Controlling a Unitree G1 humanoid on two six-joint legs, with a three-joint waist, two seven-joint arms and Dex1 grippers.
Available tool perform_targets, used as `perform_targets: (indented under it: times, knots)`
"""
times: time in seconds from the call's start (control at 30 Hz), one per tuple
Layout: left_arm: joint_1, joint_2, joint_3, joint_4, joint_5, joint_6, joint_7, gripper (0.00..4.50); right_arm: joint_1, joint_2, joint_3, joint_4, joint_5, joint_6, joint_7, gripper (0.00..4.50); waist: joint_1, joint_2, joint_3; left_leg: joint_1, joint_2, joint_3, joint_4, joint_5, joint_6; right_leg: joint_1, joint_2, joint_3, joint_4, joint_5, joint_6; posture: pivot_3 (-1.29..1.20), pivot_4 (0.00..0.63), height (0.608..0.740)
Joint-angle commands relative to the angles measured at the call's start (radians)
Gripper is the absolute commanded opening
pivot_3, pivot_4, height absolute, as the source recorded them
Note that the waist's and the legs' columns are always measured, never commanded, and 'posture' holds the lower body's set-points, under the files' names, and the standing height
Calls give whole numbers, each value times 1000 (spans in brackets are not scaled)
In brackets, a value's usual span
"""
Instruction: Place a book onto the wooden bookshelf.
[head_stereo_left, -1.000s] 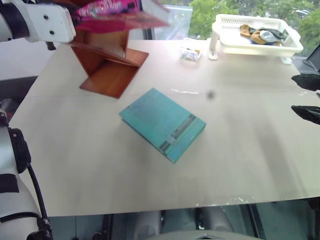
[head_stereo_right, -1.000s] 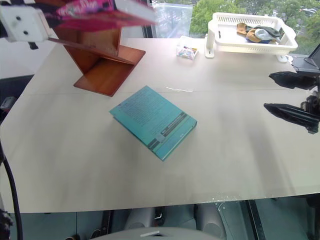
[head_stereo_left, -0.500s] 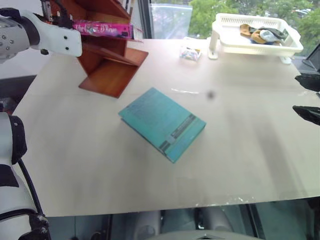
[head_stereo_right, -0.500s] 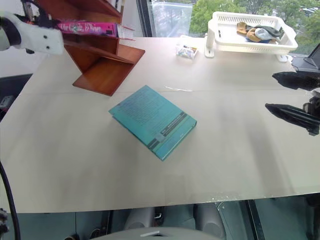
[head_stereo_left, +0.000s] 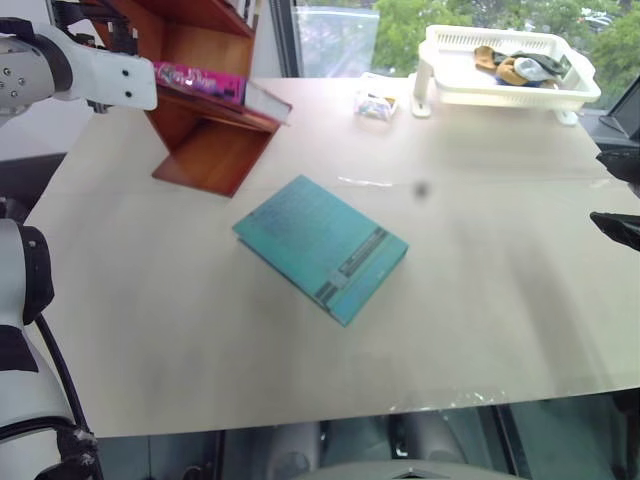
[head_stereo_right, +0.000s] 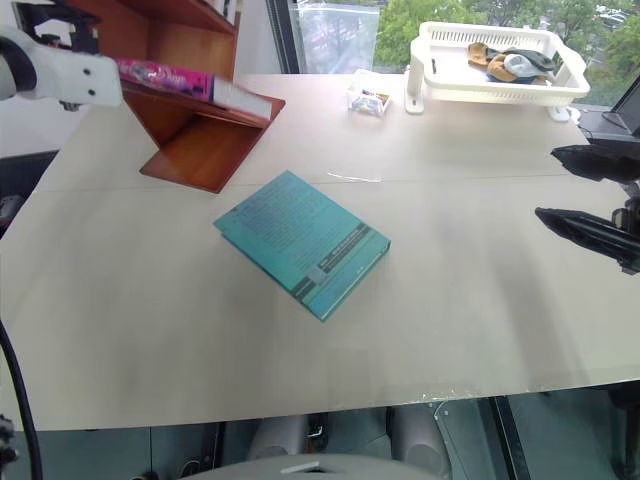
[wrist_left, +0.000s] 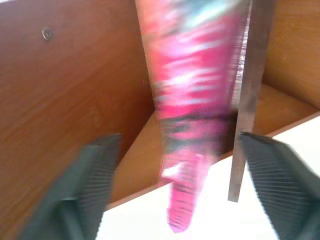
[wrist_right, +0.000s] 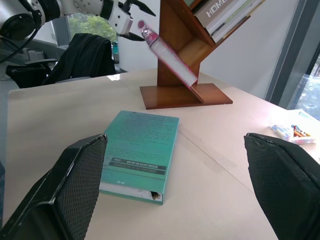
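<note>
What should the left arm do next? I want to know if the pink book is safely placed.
Probably draw the left gripper straight back. Its fingers stand open on either side of the book, which lies on a slanted board of the bookshelf with its lower end by the board below, so lifting or twisting could knock it off.

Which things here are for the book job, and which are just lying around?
For the job:
- pink book, lying on a slanted shelf board
- wooden bookshelf
- left tool, open beside the book

Just lying about:
- teal book, flat on the table
- white tray holding small items
- small clear packet
</note>
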Motion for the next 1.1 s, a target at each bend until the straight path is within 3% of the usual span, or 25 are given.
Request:
perform_targets:
  times: [0.03, 0.2, 0.53, 0.7, 0.77, 0.87, 1.0, 1.1]
  knots:
    - [3, 42, 16, -17, -21, 15, -22, 4167, -17, -10, -30, -2, 12, -16, 3, 4500, -1, 0, 0, 0, 0, 0, 0, 0, 0, 0, 0, 0, 0, 0, 0, 0, 150, 740]
    - [28, 56, 61, -19, -92, 14, -109, 4167, -38, -15, -11, 14, 3, -21, 12, 4500, -2, 0, 0, 0, 0, 0, 1, 0, 0, 0, 0, 0, 1, 0, 0, 0, 150, 740]
    - [211, 116, 482, -132, -643, 131, -440, 4167, -26, -12, -20, -1, 2, -7, 14, 4500, -12, 0, 0, 0, 1, 0, 1, 2, -3, 0, 0, 0, 1, 0, 0, 0, 150, 740]
    - [385, 71, 691, -367, -963, 425, -612, 4167, -38, -26, -7, 19, -6, -11, 21, 4500, -5, 0, 0, 0, 1, -1, 3, 2, -3, 0, 0, -1, 4, 0, 0, 0, 150, 740]
    - [526, 16, 761, -595, -1149, 679, -676, 4167, -48, -31, -1, 28, -9, -12, 25, 4500, -4, 1, -1, 0, 1, -2, 5, 2, -3, 2, 0, -2, 4, 0, 0, 0, 150, 740]
    - [742, -85, 827, -930, -1365, 962, -644, 4167, -64, -36, 11, 42, -16, -15, 30, 4500, -2, 2, -1, 4, 1, -4, 7, 2, -3, 8, -2, -4, 4, 0, 0, 0, 150, 740]
    - [923, -216, 813, -1225, -1427, 1090, -510, 4167, -75, -41, 16, 47, -19, -14, 34, 4500, -6, 1, -1, 5, 1, -9, 9, 1, -2, 9, -1, -3, 9, 0, 0, 0, 150, 740]
    - [1025, -368, 756, -1376, -1472, 1160, -406, 4167, -66, -55, -8, 47, -8, 4, 43, 4500, -6, 2, -1, 6, 2, -9, 10, 1, -2, 9, 0, -2, 11, 0, 0, 0, 150, 740]
